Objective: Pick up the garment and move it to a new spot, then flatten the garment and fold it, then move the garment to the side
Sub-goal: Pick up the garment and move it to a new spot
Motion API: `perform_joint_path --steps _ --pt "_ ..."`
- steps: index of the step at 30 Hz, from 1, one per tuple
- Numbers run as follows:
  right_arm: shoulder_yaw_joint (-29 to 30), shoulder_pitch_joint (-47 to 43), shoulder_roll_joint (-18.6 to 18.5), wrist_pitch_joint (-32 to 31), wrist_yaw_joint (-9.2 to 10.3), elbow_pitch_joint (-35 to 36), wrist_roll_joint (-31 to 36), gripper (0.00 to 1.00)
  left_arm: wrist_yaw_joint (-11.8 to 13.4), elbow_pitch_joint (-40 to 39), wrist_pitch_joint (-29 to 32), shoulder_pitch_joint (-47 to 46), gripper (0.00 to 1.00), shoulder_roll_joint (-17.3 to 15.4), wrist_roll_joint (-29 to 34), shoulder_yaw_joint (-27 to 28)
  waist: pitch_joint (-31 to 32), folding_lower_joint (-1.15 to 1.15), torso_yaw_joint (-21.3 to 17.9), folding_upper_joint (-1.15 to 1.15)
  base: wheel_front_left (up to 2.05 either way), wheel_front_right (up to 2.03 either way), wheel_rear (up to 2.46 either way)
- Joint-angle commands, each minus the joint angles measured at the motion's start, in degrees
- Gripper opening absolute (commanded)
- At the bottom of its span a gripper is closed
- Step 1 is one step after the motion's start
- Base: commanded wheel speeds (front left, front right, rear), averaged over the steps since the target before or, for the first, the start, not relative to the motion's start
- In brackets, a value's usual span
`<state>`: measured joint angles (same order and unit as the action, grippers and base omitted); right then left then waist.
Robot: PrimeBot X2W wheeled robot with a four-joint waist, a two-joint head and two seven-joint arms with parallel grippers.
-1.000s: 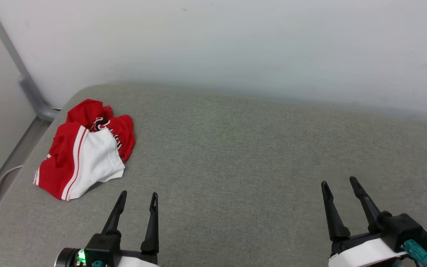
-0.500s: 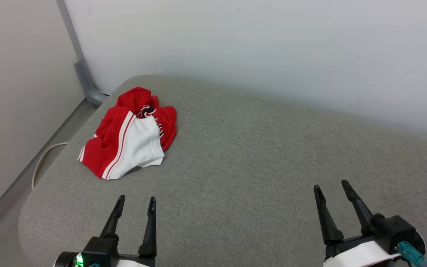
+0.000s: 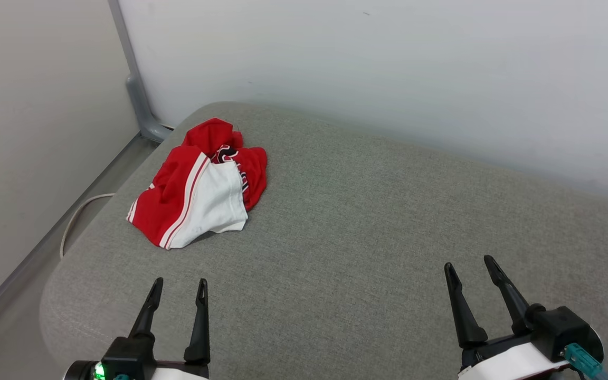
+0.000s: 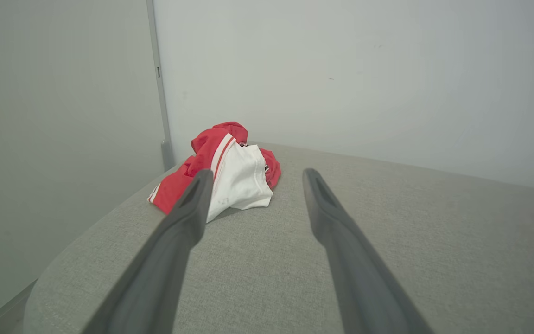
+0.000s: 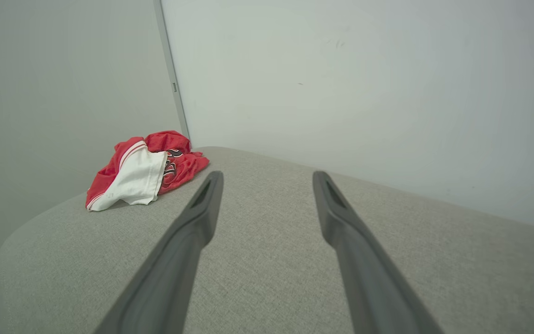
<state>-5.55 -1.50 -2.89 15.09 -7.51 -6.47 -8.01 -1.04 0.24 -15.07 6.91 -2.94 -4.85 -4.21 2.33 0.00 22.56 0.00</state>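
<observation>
**Left gripper (image 3: 180,281) and right gripper (image 3: 467,262) spread and empty**

Garment (image 3: 198,195), a crumpled red-and-white jersey T-shirt, lies at the far left corner of the grey fabric worktop (image 3: 362,221). Left gripper is near it, not touching; right gripper is well apart.

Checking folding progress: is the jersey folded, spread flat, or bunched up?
Bunched up: the garment lies in a crumpled heap on the grey cushion, layers overlapping, print mostly hidden.
</observation>
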Motion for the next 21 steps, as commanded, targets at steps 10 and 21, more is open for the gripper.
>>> perform_joint_path --steps 10,21 --pt "0.69 2.42 0.02 0.12 0.04 2.33 3.67 1.00 -3.58 4.19 -0.17 -8.27 1.00 -2.24 -1.97 7.35 -7.41 0.00 -2.99 0.00 0.00 0.00 0.00" --pt "3.44 7.45 0.02 0.12 0.06 6.12 9.65 1.00 -6.39 24.45 10.02 -29.99 1.00 -14.29 -7.89 4.42 -19.64 0.00 -6.33 0.00 0.00 0.00 0.00"
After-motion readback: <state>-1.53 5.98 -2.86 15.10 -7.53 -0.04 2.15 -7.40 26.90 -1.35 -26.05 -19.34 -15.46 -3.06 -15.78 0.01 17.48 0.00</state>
